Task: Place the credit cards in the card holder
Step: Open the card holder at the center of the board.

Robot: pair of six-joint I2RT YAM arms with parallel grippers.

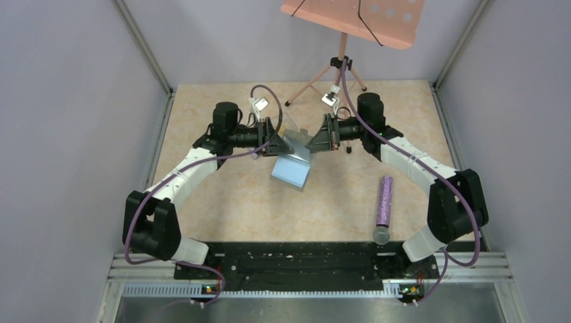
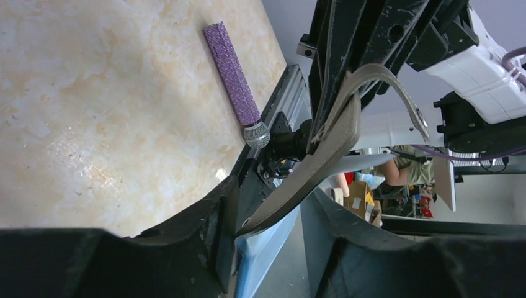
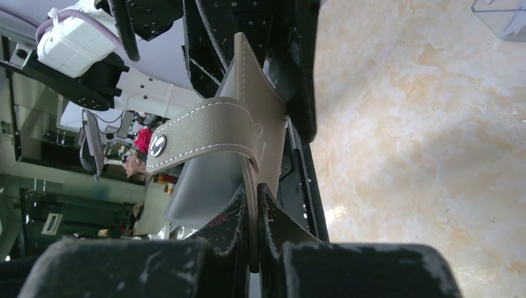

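Observation:
The grey card holder (image 1: 297, 144) hangs in the air over the middle of the table, between both grippers. My right gripper (image 1: 315, 142) is shut on one of its leather flaps (image 3: 260, 105); the snap strap (image 3: 205, 133) curls off to the left of the right gripper (image 3: 255, 192). The holder's pale blue plastic sleeves slope down from its spine. In the left wrist view these sleeves lie across the gap between the fingers of my left gripper (image 2: 273, 192), which close on their edges, with the holder's edge (image 2: 335, 136) just above them. The left gripper (image 1: 277, 147) comes in from the left.
A purple glittery microphone (image 1: 384, 200) lies at the front right, near the right arm's base. A clear plastic box (image 3: 499, 18) stands behind the grippers. A music stand's tripod (image 1: 337, 74) stands at the back. Grey walls close in both sides.

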